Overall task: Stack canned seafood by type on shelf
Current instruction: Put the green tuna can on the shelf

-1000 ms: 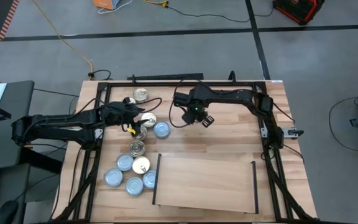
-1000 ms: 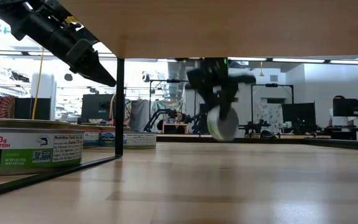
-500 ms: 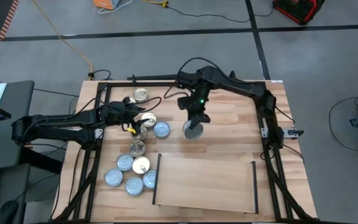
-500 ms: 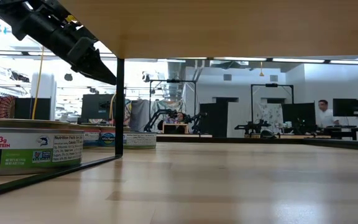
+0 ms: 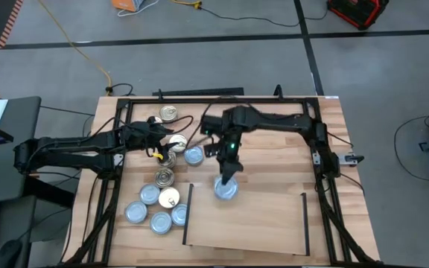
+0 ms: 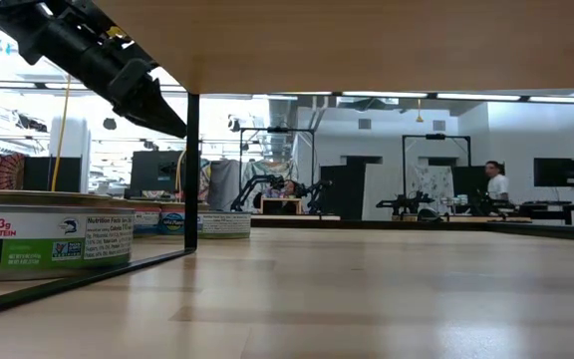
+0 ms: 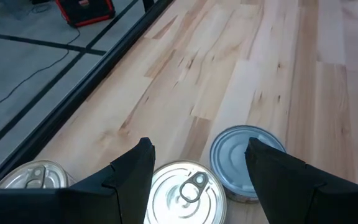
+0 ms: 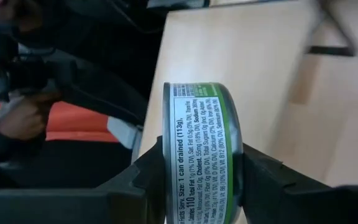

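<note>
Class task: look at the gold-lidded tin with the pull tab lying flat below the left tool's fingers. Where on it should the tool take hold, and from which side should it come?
Grip the gold-lidded tin across its low round side wall, coming straight down from above. It lies flat, lid up, so only the curved wall offers two opposite faces. The open left tool is still well above it. A silvery tin sits close beside it, so one finger would probably need to slip between them.
</note>
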### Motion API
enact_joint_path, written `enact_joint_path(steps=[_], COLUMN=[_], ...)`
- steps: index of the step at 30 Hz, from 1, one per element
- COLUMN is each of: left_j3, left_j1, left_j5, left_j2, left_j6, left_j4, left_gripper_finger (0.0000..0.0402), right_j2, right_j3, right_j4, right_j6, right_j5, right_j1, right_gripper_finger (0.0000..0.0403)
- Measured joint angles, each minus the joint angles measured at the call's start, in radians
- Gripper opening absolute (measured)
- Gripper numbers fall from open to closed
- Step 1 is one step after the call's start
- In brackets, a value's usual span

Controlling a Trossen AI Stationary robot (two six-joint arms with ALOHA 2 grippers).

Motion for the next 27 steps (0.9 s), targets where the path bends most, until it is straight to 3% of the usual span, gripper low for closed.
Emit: enact_joint_path(steps=[6, 10, 18, 27], left_j3=[0.054, 0.078, 0.079, 0.079], left_j1=[-0.018, -0.097, -0.236, -0.269], left_j5=[0.027, 0.023, -0.165, -0.184], left_j2=[-0.054, -0.137, -0.266, -0.304], left_j6=[0.000, 0.048, 0.093, 0.044], left_j4=[-0.050, -0.057, -0.065, -0.131], left_gripper_finger=[0.0239, 0.0239, 0.0239, 0.0239], right_j2=[0.000, -0.001, 0.000, -0.001], right_j3=[0.000, -0.030, -0.146, -0.152], right_j4=[0.090, 0.167, 0.308, 0.312], right_j6=[0.080, 0.135, 0.254, 0.337], right_j5=[0.008, 0.049, 0.044, 0.063], right_j1=[0.068, 0.086, 0.094, 0.094], right_gripper_finger=[0.0178, 0.0185, 0.0177, 0.0264])
